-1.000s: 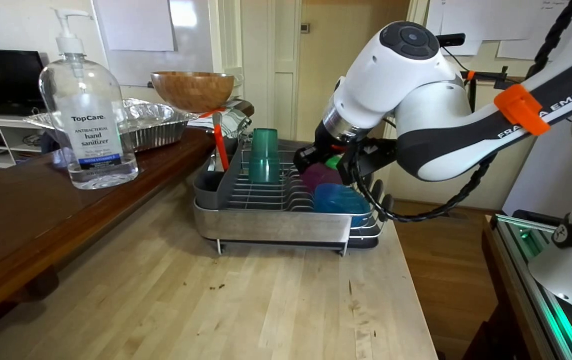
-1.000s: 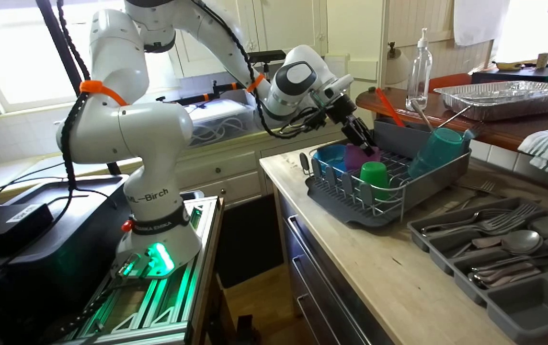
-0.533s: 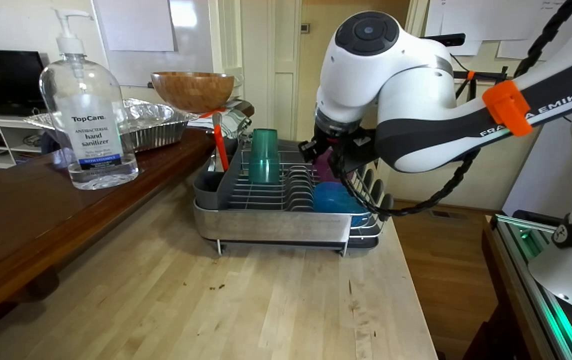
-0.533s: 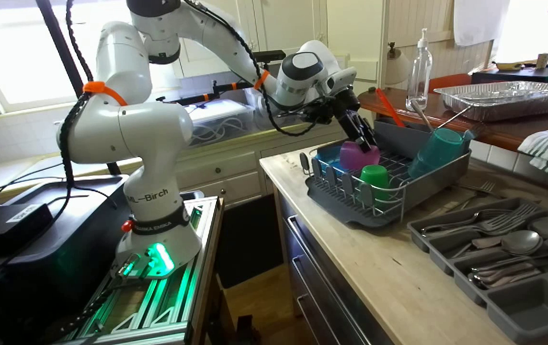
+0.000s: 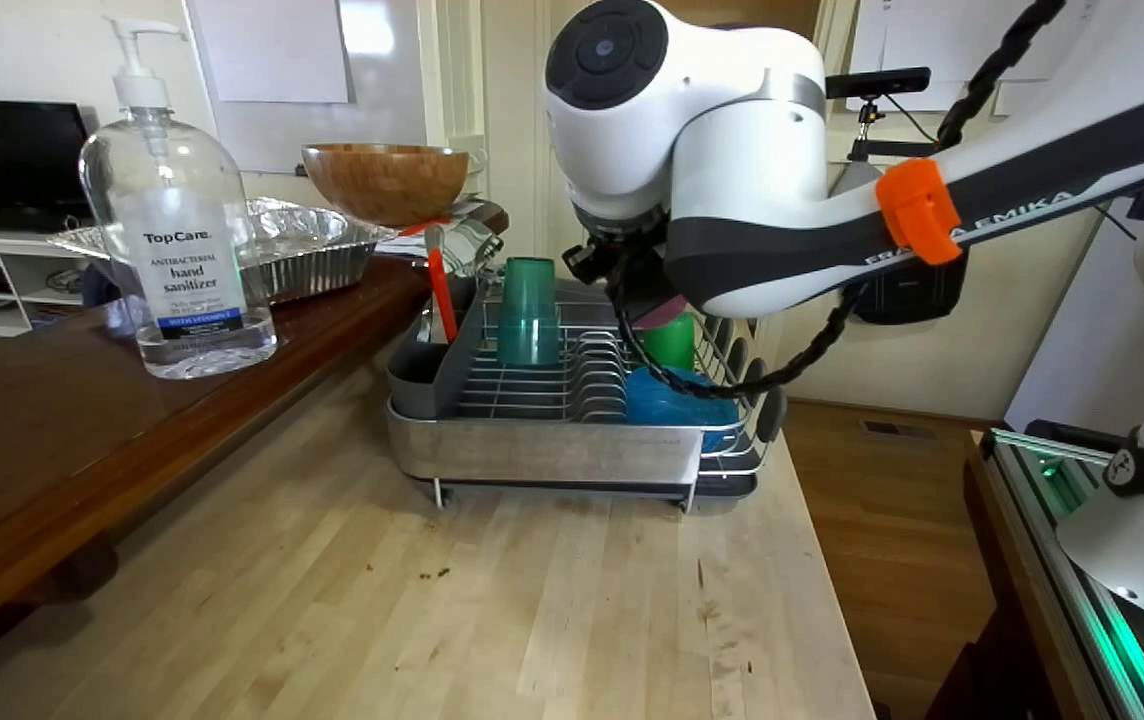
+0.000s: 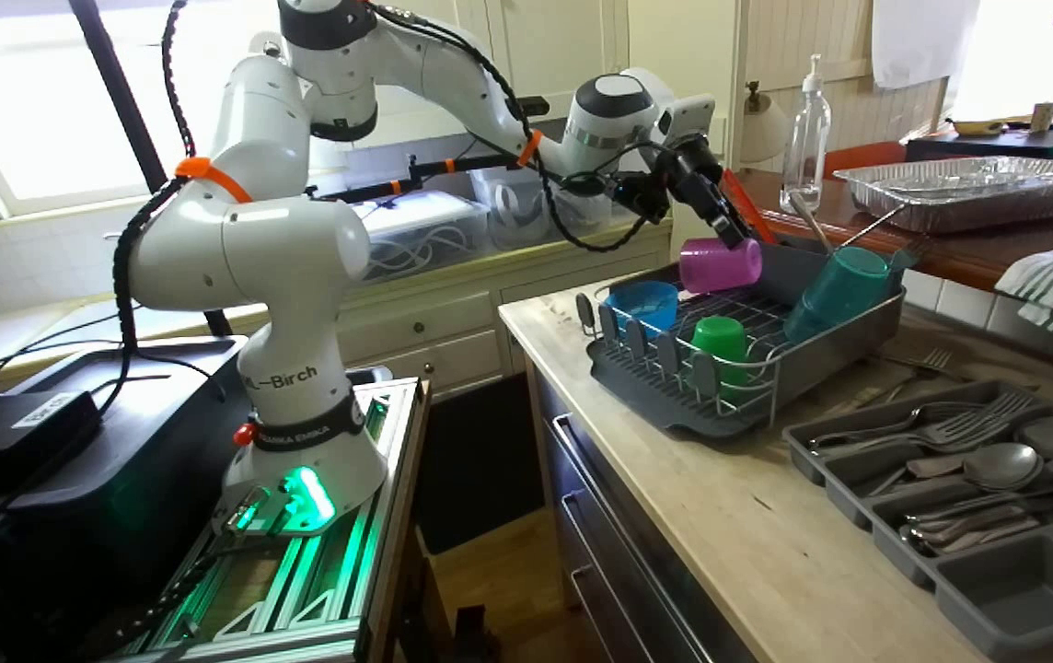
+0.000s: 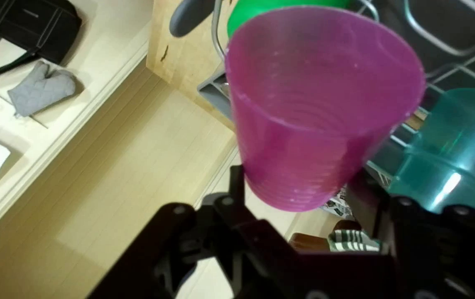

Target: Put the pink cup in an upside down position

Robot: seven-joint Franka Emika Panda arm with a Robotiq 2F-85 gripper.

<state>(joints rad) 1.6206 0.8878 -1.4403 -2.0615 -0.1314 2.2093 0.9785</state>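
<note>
Left of the teal cup (image 6: 842,290) in an exterior view, the gripper (image 6: 732,233) clasps the pink cup (image 6: 718,267) sideways midair.

In an exterior view, the held cup (image 6: 716,267) is located in my pincer (image 6: 731,232), above the dish rack (image 6: 835,365) on the desk (image 6: 729,497), with cup two (image 6: 642,305) at left in the rack, cup three (image 6: 720,344) at its front, cup four (image 6: 839,293) at its right, and the cutlery tray (image 6: 1019,594) on the desk at front right.
</note>
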